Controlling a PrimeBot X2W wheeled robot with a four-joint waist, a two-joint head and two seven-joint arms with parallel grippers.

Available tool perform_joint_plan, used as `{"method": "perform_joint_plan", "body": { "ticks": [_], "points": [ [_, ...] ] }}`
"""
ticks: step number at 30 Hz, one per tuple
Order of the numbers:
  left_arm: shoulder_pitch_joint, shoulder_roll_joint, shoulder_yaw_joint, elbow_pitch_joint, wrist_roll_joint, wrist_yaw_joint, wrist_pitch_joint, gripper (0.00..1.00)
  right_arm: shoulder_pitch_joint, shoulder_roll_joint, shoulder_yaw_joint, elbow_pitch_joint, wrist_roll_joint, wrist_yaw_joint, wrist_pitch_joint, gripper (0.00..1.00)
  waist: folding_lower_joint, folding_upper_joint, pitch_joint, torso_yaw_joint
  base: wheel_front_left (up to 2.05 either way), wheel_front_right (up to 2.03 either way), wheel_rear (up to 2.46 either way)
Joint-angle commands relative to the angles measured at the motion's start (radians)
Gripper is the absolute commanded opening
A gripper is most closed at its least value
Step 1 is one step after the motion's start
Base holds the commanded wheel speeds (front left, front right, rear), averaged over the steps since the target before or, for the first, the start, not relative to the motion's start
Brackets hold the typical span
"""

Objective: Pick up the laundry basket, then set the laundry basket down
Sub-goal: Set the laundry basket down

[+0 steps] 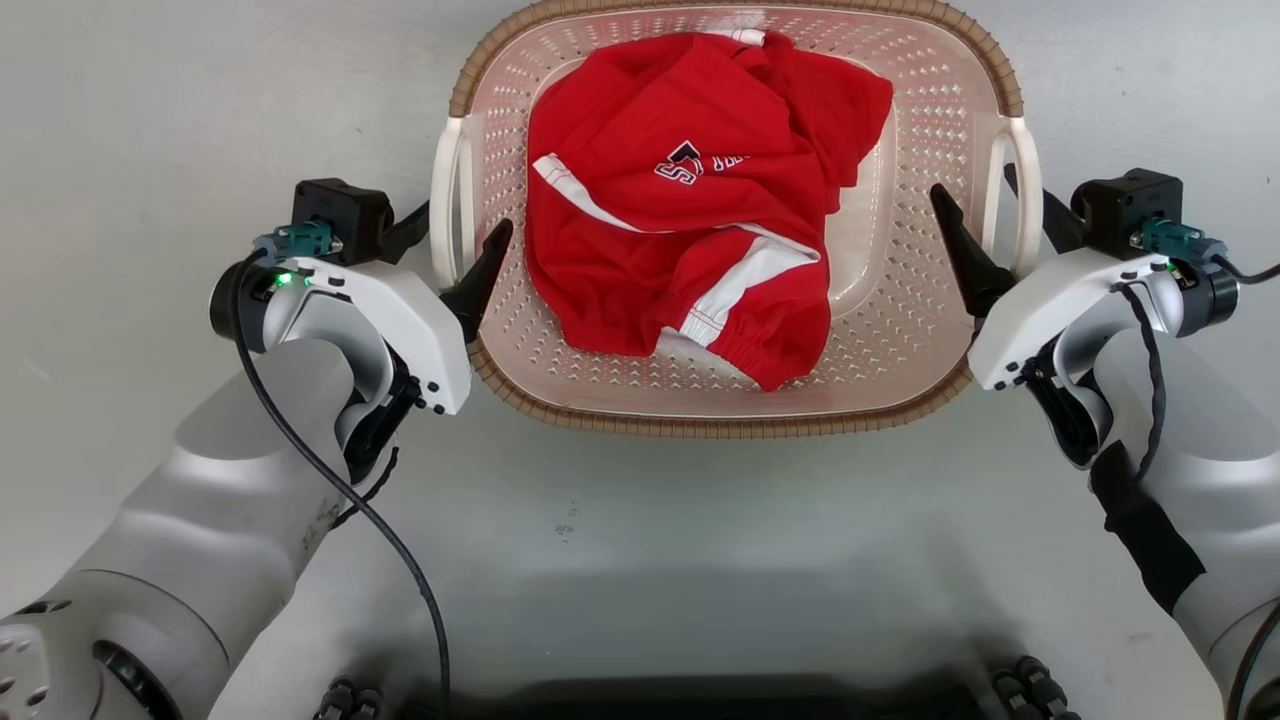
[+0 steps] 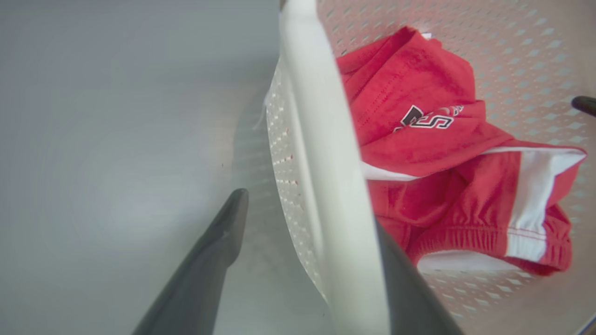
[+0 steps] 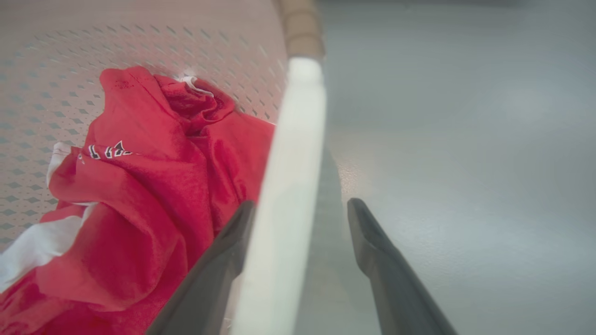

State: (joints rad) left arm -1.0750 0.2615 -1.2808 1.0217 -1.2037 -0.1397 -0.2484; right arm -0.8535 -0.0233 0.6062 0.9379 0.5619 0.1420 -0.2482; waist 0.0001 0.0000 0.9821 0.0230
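Laundry basket [image 1: 720, 425] with red "S"-lettered garment [image 1: 680, 230], left gripper [image 1: 460, 222] and right gripper [image 1: 975, 185] spread

The head camera looks steeply down from above, far enough back to take in nearly the whole laundry basket [image 1: 700, 425] at 12 o'clock, with the left gripper [image 1: 458, 225] at 9 o'clock and the right gripper [image 1: 975, 185] at 3 o'clock. The left wrist camera sits very close to the basket's left handle [image 2: 321, 163]. It faces along its own fingers [image 2: 209, 260], which rise from 6 o'clock, and looks into the basket's inside toward 2 o'clock. The right wrist camera is just as close to the right handle [image 3: 288, 177], with the basket's inside toward 9 o'clock. All three views share the red sports garment [image 1: 680, 200] and the perforated basket wall around it.
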Motion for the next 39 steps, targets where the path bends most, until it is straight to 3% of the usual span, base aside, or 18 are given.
{"method": "perform_joint_plan", "body": {
  "ticks": [1, 22, 39],
  "points": [
    [-0.011, 0.063, 0.029, 0.018, 0.01, 0.009, -0.013, 1.0, 0.05, -0.027, 0.018, -0.003, 0.02, -0.011, -0.014, 1.0, 0.0, 0.0, 0.002, 0.0, 0.0, 0.0, 0.0],
    [0.037, 0.067, 0.198, -0.066, 0.131, 0.009, -0.013, 1.0, 0.02, -0.027, 0.09, -0.024, 0.075, -0.011, -0.014, 1.0, 0.0, 0.0, 0.002, 0.0, 0.0, 0.0, 0.0],
    [0.058, 0.069, 0.221, -0.06, 0.155, 0.009, -0.013, 1.0, 0.016, -0.027, 0.113, -0.029, 0.088, -0.011, -0.014, 1.0, 0.0, 0.0, -0.014, -0.001, 0.0, 0.0, 0.0]
  ]
}}
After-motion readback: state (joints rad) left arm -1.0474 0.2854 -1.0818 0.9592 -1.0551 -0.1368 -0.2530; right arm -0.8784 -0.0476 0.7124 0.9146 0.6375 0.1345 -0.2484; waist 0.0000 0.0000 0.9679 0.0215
